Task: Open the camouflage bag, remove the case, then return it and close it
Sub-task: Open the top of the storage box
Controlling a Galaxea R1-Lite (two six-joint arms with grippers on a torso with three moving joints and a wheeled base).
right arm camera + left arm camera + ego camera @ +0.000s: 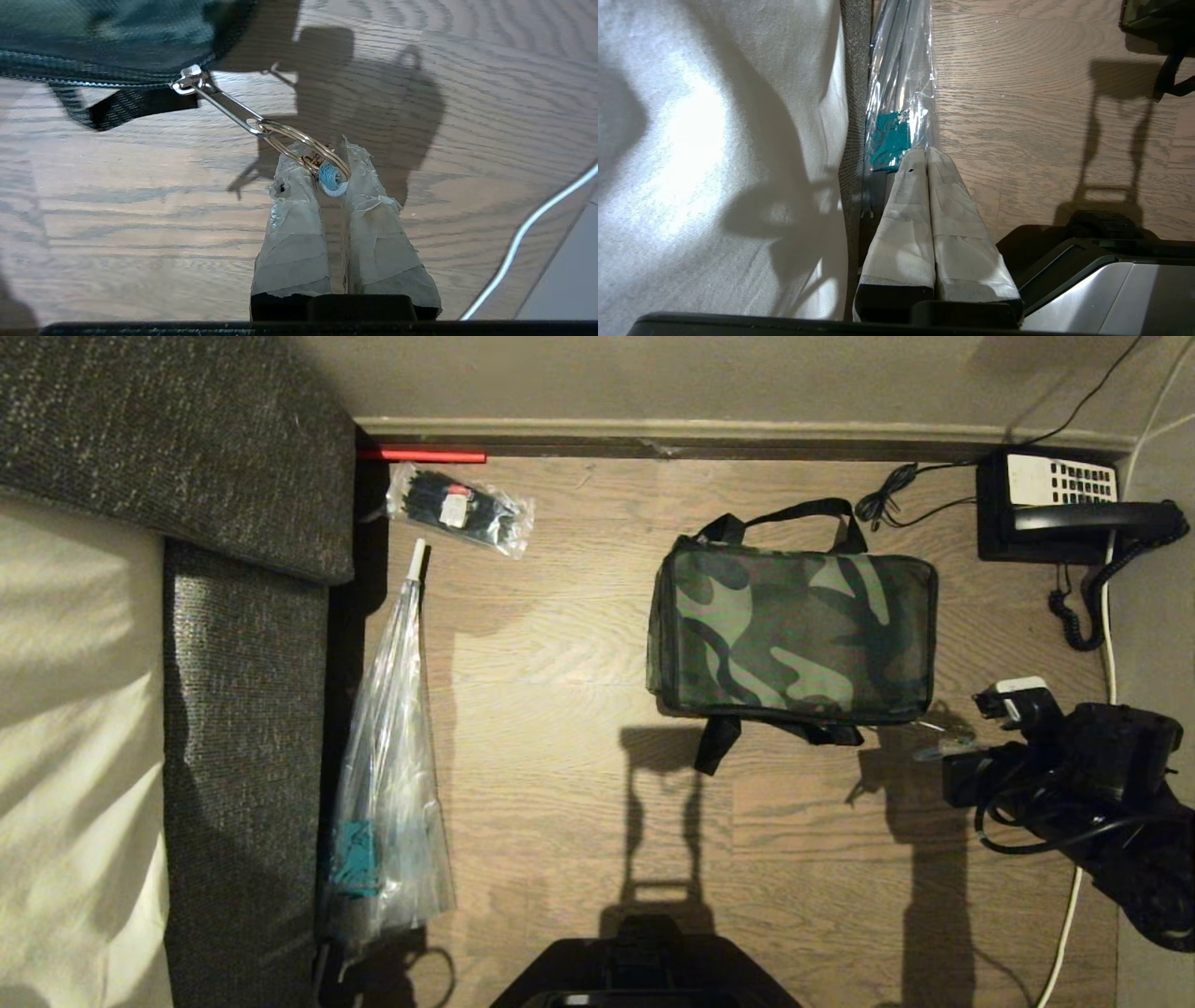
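Observation:
The camouflage bag lies zipped shut on the wooden floor, its black handles at the far and near sides. My right gripper is at the bag's near right corner. In the right wrist view it is shut on the light blue loop and metal ring of the zip pull, which stretches taut to the slider on the bag. The case is hidden. My left gripper hangs shut and empty beside the bed.
A black desk telephone sits at the far right by the wall, and a white cable runs along the right side. A plastic-wrapped umbrella and a packet of cable ties lie left of the bag, next to the bed.

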